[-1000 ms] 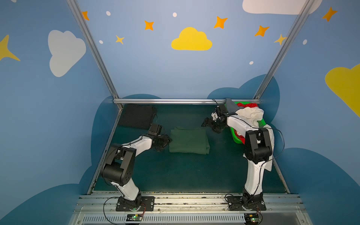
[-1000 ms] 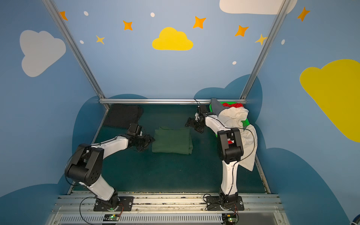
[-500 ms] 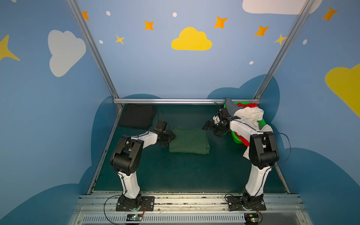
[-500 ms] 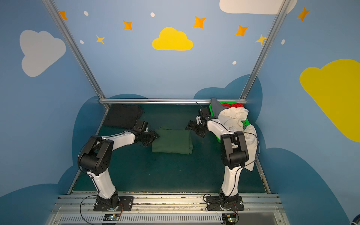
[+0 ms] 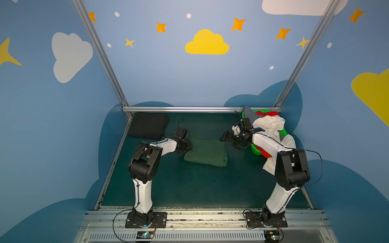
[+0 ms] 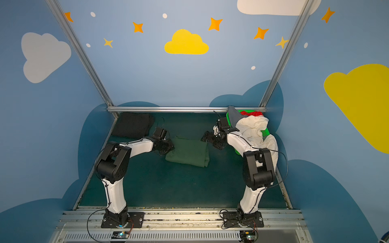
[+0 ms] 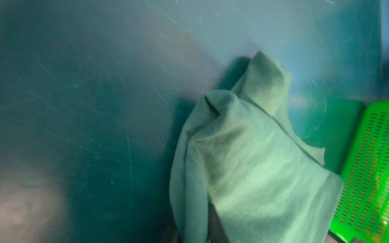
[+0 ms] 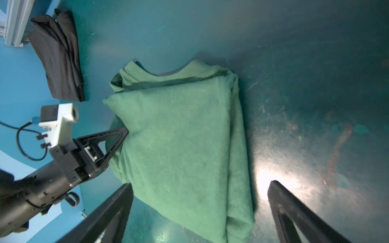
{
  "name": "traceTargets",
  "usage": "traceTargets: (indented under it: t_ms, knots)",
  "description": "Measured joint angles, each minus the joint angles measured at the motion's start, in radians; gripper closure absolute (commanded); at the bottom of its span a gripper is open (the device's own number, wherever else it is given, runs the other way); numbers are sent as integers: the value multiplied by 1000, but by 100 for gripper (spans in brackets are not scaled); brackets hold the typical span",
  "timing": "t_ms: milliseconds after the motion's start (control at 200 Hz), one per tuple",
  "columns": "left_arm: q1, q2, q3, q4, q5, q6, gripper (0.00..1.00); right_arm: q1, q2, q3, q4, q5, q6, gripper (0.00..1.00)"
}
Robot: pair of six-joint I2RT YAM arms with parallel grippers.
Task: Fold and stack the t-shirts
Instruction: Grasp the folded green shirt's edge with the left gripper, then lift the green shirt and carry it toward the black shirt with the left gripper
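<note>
Setting: blue-walled booth, dark table.
Left gripper: looks pinched shut on the left edge of green tee.
Right gripper: jaws wide, empty, over the tee's right edge.
Green tee: folded, mid-table.
Done: black tee folded in the far left corner.
Left to do: green tee probably needs stacking; white tee, red tee and grey tee heaped in basket.
Room: bare table in front; back rail and basket close.

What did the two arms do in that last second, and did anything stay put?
The left claw slid over to the edge of the green shirt and pinched shut on it. The right claw dipped slightly toward the shirt's other side, open and empty. The black shirt and the full basket stayed put.
</note>
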Motion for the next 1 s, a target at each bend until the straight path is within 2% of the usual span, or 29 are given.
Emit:
traceTargets:
  t_ms: [65, 466, 1001]
  knots:
    - [-2, 6, 16, -21, -7, 8, 96, 0, -19, -13, 0, 4, -4, 2]
    - [-11, 16, 173, -249, -108, 153, 96, 0, -97, -89, -4, 28, -19, 2]
    - [89, 16, 424, -460, -197, 334, 96, 7, -200, -161, 2, 81, -45, 2]
